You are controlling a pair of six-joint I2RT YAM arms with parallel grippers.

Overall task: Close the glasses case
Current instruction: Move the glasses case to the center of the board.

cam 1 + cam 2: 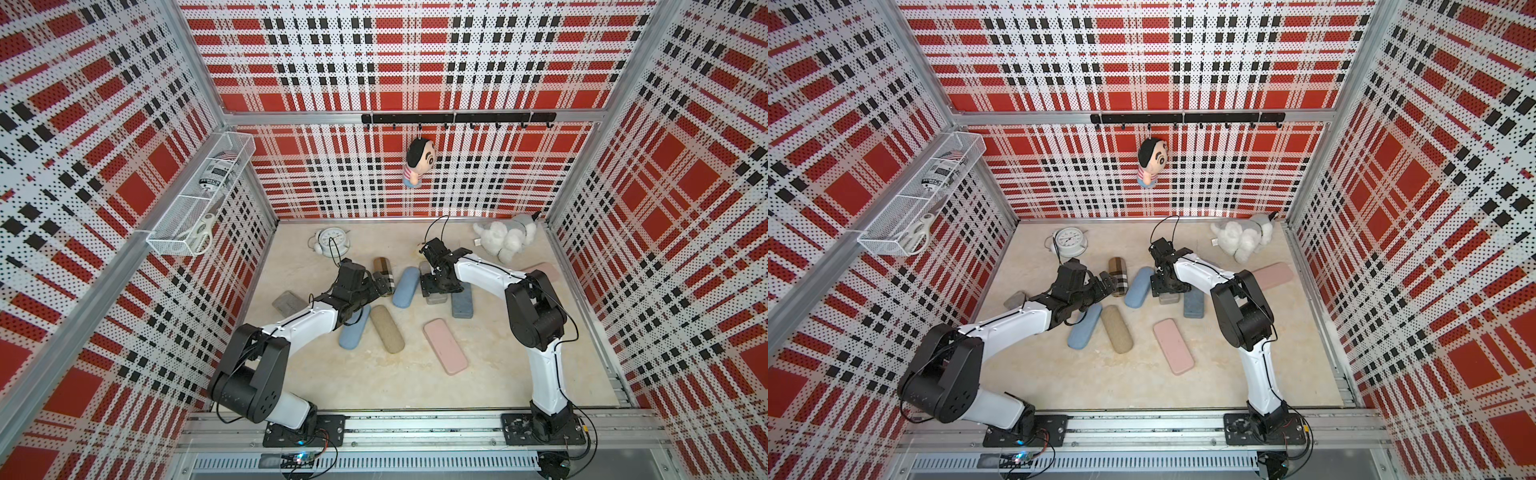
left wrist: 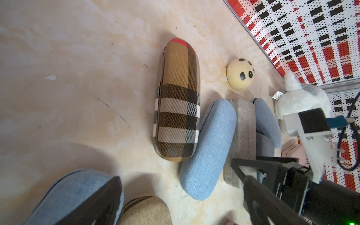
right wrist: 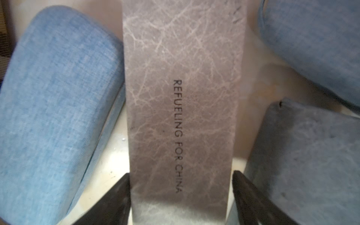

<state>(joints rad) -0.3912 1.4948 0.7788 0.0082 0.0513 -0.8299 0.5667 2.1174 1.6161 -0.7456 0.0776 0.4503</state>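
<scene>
1. The right gripper point(image 3: 181, 174) stood astride one end of the grey case point(image 3: 181, 78). It was closing on the case, with one fingertip point(image 3: 124, 187) beside each long side.
2. The grey case lay flat on the table point(image 1: 374, 386), lettered face up, a little right of the middle and toward the far side. In both top views the right gripper hid most of it.
3. The left gripper point(image 2: 181, 181) hung to the left of the grey case with its jaws wide apart and held nothing. It was by the near ends of the plaid case point(image 2: 179, 101) and the light-blue case point(image 2: 208, 148).
4. The light-blue case lay just beside the grey case's left edge, and a dark blue-grey case point(image 3: 302, 165) lay near its right edge. Only slim strips of table showed between them.
5. A pink case point(image 1: 445, 346) and a tan case point(image 1: 387, 329) lay nearer. Beyond them, bare table ran to the near rail.
</scene>
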